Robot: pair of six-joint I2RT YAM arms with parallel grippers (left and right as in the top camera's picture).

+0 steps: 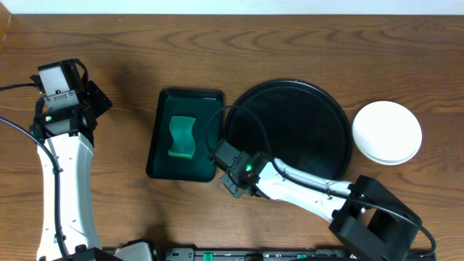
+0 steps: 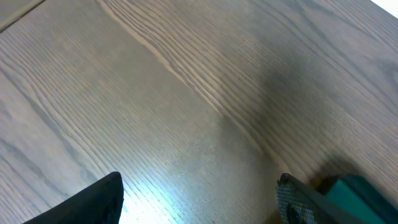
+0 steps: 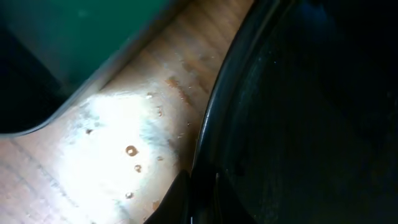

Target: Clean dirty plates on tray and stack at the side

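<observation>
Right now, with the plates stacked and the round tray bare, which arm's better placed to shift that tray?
Right. The right claw looks clamped on the tray's near-left rim. The left claw hangs open over the table, to the left of the sponge tray.

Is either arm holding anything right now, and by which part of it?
The right gripper is shut on the black tray, pinching its raised rim on the side facing the sponge tray. The left gripper is open, holding nothing.
</observation>
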